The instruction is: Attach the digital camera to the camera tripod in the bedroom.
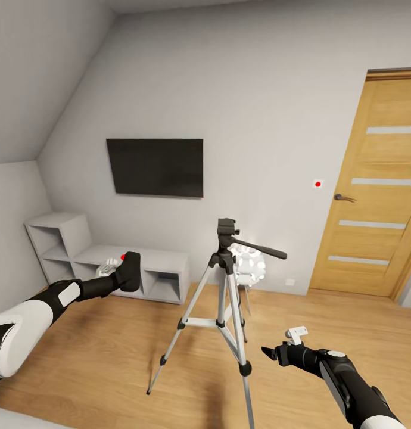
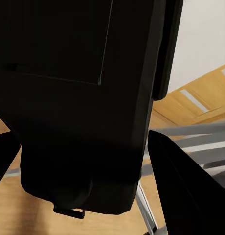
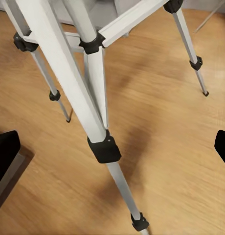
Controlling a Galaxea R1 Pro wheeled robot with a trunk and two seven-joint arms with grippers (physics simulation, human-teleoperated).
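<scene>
Left fingers: two dark fingers (image 2: 188, 191) flank the digital camera (image 2: 78, 98), clenched on its black body, which sits close against the wrist lens.
Left gripper: raised on an outstretched arm, the left gripper (image 1: 125, 273) carries the camera with its red dot showing.
Right fingers: spread apart and empty, one dark tip (image 3: 6, 156) at each edge of the wrist view, with a silver tripod leg between and beyond them.
Right gripper: the right gripper (image 1: 276, 354) hangs low, just beside the camera tripod (image 1: 224, 298), near the legs.
Tripod head: the black pan head (image 1: 228, 229) stands bare, well apart from the left fingers.
Room: wood floor (image 1: 110, 345), a wall TV (image 1: 155, 167) and a wooden door (image 1: 372, 190).
Progress: the camera is picked up and the robot faces the tripod; I judge that carrying the camera across, lowering it onto the head and releasing are left.
</scene>
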